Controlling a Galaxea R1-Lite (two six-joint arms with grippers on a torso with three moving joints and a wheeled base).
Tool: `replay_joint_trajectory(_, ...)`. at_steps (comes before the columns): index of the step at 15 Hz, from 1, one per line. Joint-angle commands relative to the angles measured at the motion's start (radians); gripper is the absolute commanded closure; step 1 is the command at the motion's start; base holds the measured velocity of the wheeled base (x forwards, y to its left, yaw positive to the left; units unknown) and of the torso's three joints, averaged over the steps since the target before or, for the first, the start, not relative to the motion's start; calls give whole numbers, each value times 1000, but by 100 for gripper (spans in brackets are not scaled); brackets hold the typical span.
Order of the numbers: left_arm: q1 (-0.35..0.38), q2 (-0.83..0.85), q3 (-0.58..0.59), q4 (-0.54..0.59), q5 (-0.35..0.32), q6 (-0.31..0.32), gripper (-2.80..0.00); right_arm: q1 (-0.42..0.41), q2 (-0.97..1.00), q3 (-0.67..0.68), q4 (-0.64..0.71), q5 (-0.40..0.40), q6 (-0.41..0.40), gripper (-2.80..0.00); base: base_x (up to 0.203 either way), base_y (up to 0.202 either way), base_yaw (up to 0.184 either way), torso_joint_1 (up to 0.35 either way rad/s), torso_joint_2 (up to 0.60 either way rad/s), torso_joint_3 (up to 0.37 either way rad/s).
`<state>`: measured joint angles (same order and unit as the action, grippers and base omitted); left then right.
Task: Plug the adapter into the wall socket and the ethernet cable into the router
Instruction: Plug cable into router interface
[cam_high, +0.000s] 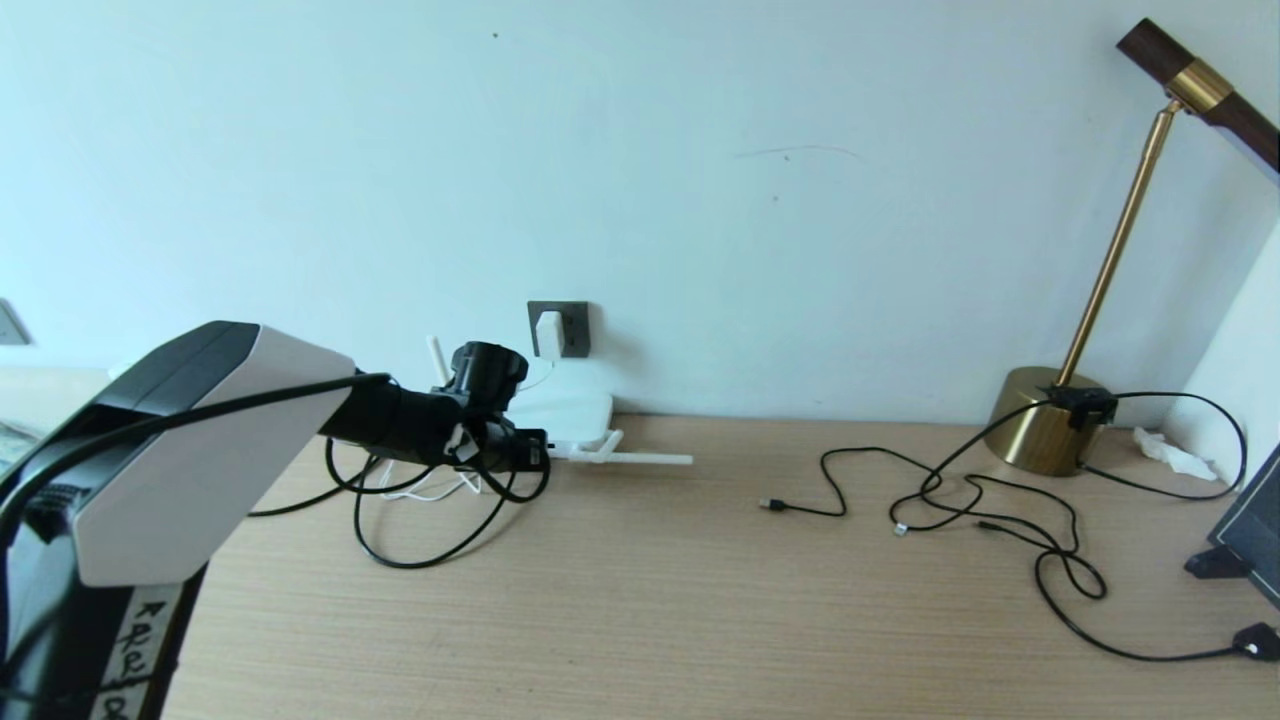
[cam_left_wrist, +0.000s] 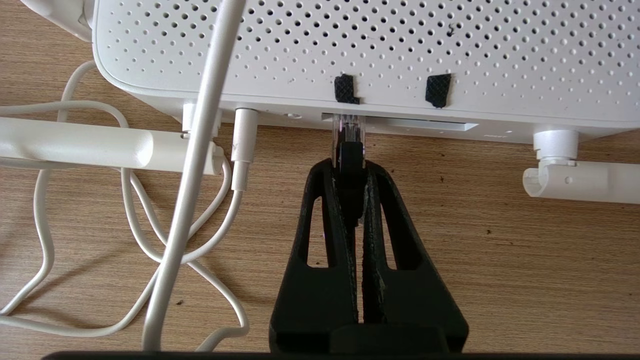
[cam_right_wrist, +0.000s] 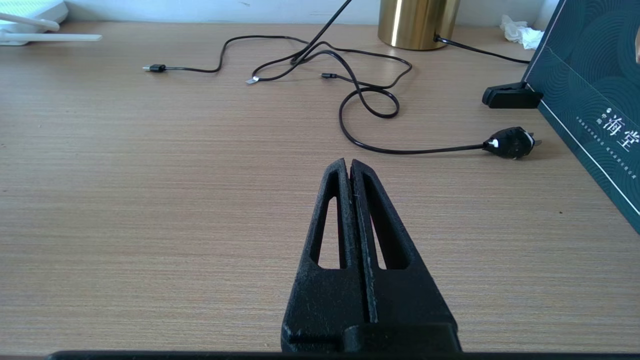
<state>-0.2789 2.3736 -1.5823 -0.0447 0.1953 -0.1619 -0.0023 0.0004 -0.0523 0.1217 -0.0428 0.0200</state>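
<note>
The left arm hides most of the router (cam_high: 565, 405) at the desk's (cam_high: 640, 600) back edge. The adapter (cam_high: 549, 333) sits in the wall socket (cam_high: 572, 328) above it. Stretched level toward the router, the left gripper (cam_left_wrist: 351, 165) pinches the ethernet cable (cam_high: 420, 545) plug, whose clear tip is in a front port. The right gripper (cam_right_wrist: 350, 165) hovers closed and empty above bare desk near the front edge.

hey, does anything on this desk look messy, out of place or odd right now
Mostly cable clutter: thin black cables sprawl in loose loops beside the brass lamp, a crumpled tissue lies near its base, and the router has one antenna folded flat on the desk.
</note>
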Motion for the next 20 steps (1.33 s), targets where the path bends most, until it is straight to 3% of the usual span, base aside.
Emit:
replay_joint_trajectory(1,1,-1,-2,0,3,-2,0,1,1,0,-1,0,0,0,0,0,0,0,0,0)
replay_joint_trajectory(20,18,-7,2,0,1,-2,0,1,1,0,1,0,0,0,0,0,0,0,0,0)
